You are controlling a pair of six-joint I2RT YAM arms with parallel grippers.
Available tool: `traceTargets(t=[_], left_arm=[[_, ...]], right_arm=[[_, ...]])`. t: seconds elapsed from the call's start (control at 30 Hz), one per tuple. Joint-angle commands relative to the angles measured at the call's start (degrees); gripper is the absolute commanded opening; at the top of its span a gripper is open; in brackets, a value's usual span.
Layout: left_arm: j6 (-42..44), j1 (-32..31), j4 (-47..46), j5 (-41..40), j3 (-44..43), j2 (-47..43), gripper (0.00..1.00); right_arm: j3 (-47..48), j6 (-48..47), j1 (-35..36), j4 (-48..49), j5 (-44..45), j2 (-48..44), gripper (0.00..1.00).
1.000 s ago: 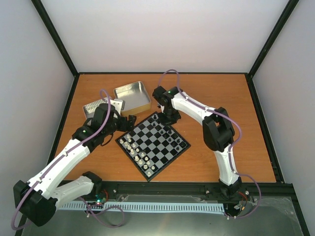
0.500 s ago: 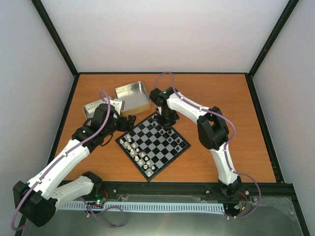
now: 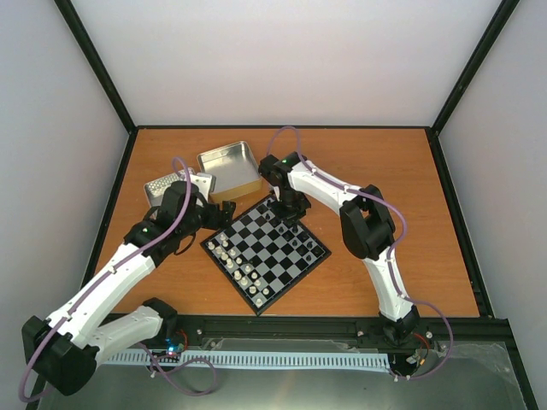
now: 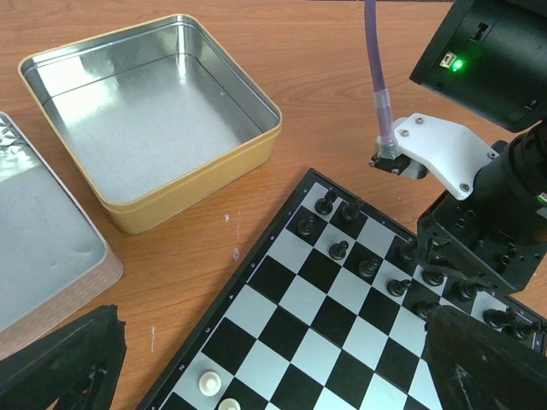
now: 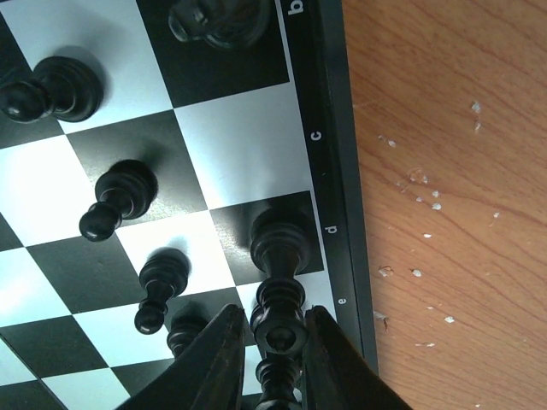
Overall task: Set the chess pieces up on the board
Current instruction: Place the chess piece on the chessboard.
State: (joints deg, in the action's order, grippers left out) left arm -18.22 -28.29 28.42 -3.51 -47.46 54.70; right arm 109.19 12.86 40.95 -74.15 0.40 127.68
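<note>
Top external: the board (image 3: 267, 248) is laid diagonally, within both arms' reach. Left wrist: the left gripper (image 4: 272, 316) is held wide open, empty. Right wrist: a black piece (image 5: 282, 248), set on its edge square, is straddled by the right gripper (image 5: 278, 329); whether it is gripped cannot be told.

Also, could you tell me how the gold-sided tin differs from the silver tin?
The gold-sided tin has taller, yellow walls; the silver tin looks shallower, with patterned silver sides. The gold-sided tin is mostly uncovered; the silver tin, left of it, is partly under the left arm. Both are open, bare metal inside.
</note>
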Motion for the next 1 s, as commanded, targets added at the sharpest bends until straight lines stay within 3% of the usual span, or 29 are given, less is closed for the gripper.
traceTargets(t=[0.0,0.3,0.67,0.97], left_arm=[[1.5,0.3,-0.1,-0.8,-0.3,-1.2,0.97],[1.5,0.3,-0.1,-0.5,-0.2,-1.0,0.97],[1.2,0.4,-0.1,0.0,-0.3,-0.7,0.97],[1.3,0.3,-0.1,0.1,-0.3,-0.3,0.97]], right_arm=[[1.5,0.1,0.6,-1.1,0.2,0.9,0.22],[2.1,2.6,0.6,1.7,1.2,-1.0,0.26],[-8.6,7.8,0.6,12.5,1.2,-7.8,0.30],[-10.0,8.8,0.6,16.0,3.0,-10.3,0.30]])
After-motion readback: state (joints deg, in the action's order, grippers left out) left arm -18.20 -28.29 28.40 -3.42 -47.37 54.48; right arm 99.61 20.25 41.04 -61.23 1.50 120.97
